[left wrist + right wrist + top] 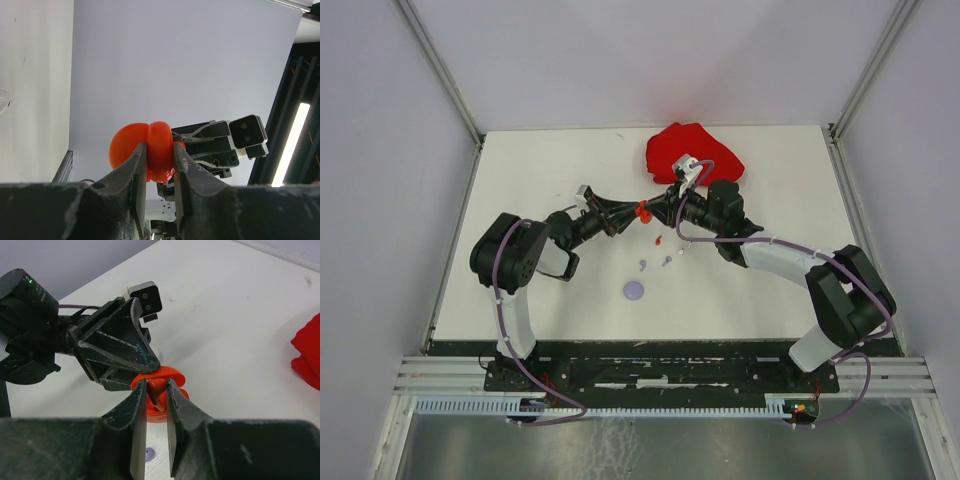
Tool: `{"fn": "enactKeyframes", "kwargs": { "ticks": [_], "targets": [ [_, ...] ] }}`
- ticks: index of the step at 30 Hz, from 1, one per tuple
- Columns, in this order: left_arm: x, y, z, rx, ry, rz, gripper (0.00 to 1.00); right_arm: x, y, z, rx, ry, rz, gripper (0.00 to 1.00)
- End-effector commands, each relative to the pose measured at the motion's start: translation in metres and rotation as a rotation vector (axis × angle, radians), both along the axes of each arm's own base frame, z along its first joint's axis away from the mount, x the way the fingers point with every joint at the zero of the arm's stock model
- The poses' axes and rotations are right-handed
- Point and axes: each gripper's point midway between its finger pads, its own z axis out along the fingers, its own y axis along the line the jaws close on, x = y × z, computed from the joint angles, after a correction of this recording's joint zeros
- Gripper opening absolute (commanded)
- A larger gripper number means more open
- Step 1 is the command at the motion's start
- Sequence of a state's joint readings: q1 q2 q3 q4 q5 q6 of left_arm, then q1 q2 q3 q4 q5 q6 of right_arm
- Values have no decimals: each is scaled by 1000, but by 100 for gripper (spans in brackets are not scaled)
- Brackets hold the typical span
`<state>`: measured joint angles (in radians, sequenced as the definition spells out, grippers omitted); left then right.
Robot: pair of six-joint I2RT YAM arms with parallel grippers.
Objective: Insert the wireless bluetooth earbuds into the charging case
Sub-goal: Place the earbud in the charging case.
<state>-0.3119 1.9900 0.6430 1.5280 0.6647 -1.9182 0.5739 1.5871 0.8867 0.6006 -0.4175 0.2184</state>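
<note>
You are mid-way through seating an earbud, by the look of it. Your left gripper (159, 150) is clamping the red case (129, 146), which seems open, above the middle of the bench (540, 170). Your right gripper (156, 385) is pinching a red bit (157, 391) at the case's mouth with narrow jaws — earbud or lid edge, I cannot tell. The next move is calling for a short, straight push while the left is holding firm. Both arms are reaching inward, grippers tip to tip. Loose earbuds (667, 260) are lying just nearer — beside a lilac case (634, 290).
</note>
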Motion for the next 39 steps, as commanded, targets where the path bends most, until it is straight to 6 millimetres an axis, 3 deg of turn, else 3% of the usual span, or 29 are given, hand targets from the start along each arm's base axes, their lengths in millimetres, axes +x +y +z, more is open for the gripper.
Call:
{"fn": "enactKeyframes", "kwargs": {
  "ticks": [1,23,26,30,36,39],
  "targets": [
    [-16,1,58,-101,-218,-34,3,3,1,10,22,-57,5,0],
    [-20,0,73,-120,-244,-44,3,8,0,9,29,-64,-18,0],
    [-18,0,77,-129,-251,-37,3,8,-1,7,29,-40,-28,11],
    [-15,0,78,-131,-254,-33,3,7,-2,13,49,-30,-39,37],
    [-15,0,69,-119,-237,-31,3,11,-14,44,170,-73,-97,51],
    [-14,1,64,-110,-230,-24,3,17,-30,61,238,-75,-170,61]
  ]
}}
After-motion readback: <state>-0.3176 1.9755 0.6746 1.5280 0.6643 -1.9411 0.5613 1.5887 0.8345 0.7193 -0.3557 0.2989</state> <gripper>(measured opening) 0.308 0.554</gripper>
